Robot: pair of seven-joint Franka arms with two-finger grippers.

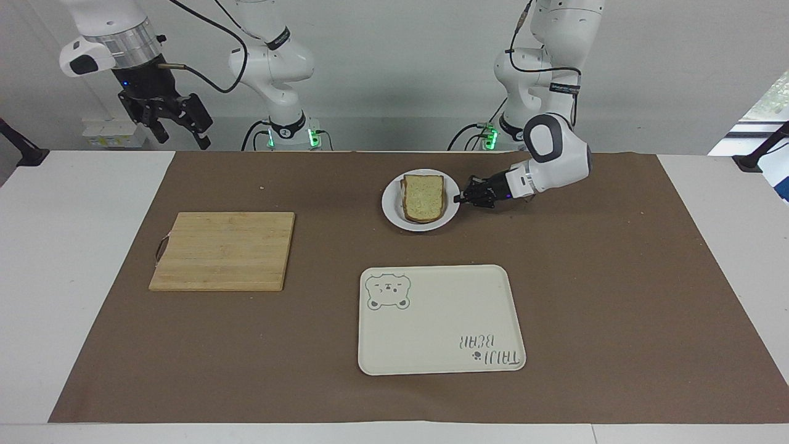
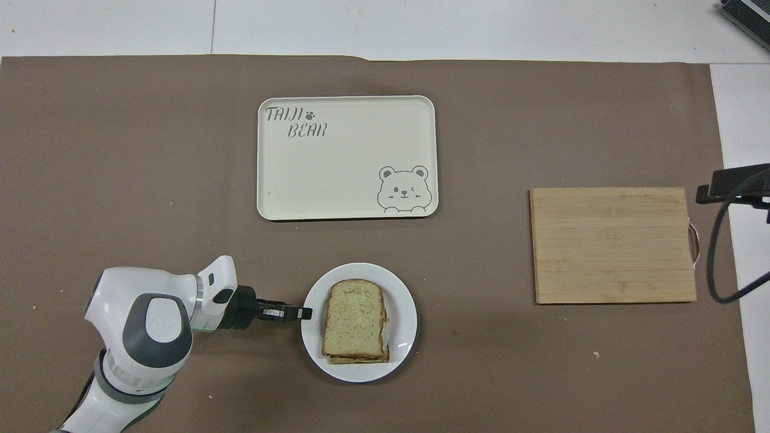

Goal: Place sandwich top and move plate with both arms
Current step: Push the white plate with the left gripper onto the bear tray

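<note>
The small white plate rests on the brown mat, close to the robots. On it lies the sandwich top, a plain bread slice stacked over another slice whose crust edges show below it. My left gripper lies low and nearly level, shut on the plate's rim at the side toward the left arm's end. My right gripper hangs open high over the table's edge at the right arm's end, holding nothing.
A cream tray with a bear drawing lies farther from the robots than the plate. A wooden cutting board sits toward the right arm's end. A black part of the right wrist and its cable show beside the board in the overhead view.
</note>
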